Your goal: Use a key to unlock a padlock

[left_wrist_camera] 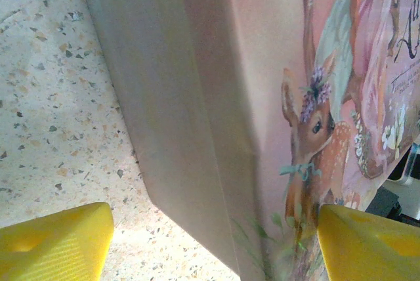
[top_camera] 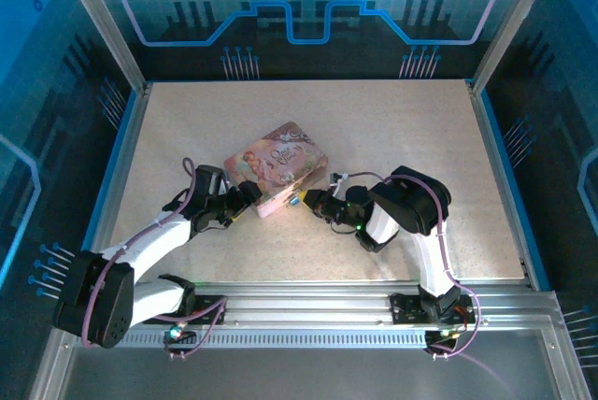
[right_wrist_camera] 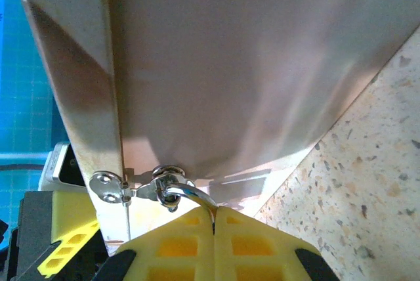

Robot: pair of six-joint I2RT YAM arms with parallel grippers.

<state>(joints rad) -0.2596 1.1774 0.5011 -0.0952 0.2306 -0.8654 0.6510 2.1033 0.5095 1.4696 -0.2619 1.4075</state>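
Your right claw (right_wrist_camera: 214, 228) has its yellow fingertips pressed together, and a curved silvery bar comes out from between them. That bar is the shackle of the padlock (right_wrist_camera: 191, 196), so you are pinching the padlock by this thin bar, not by its body. The shackle hooks up into a small metal ring on the hasp (right_wrist_camera: 108, 186), which sits on the front wall of the pink tin (right_wrist_camera: 230, 64). The speckled desk (right_wrist_camera: 367, 163) shows just beside the tin at lower right.

From above, the right claw (top_camera: 304, 202) sits against the near edge of the pink tin (top_camera: 278, 166), which lies turned at an angle in the middle of the desk (top_camera: 392, 129). Your left claw (top_camera: 245, 202) sits at the tin's near left corner, close to the right one.

In the left wrist view, your left claw (left_wrist_camera: 210, 245) is spread wide. One yellow fingertip (left_wrist_camera: 56, 245) is over the bare desk (left_wrist_camera: 46, 97) and the other is by the illustrated lid, with the tin's (left_wrist_camera: 197, 97) edge running between them. You cannot tell from here whether either pad touches the tin.
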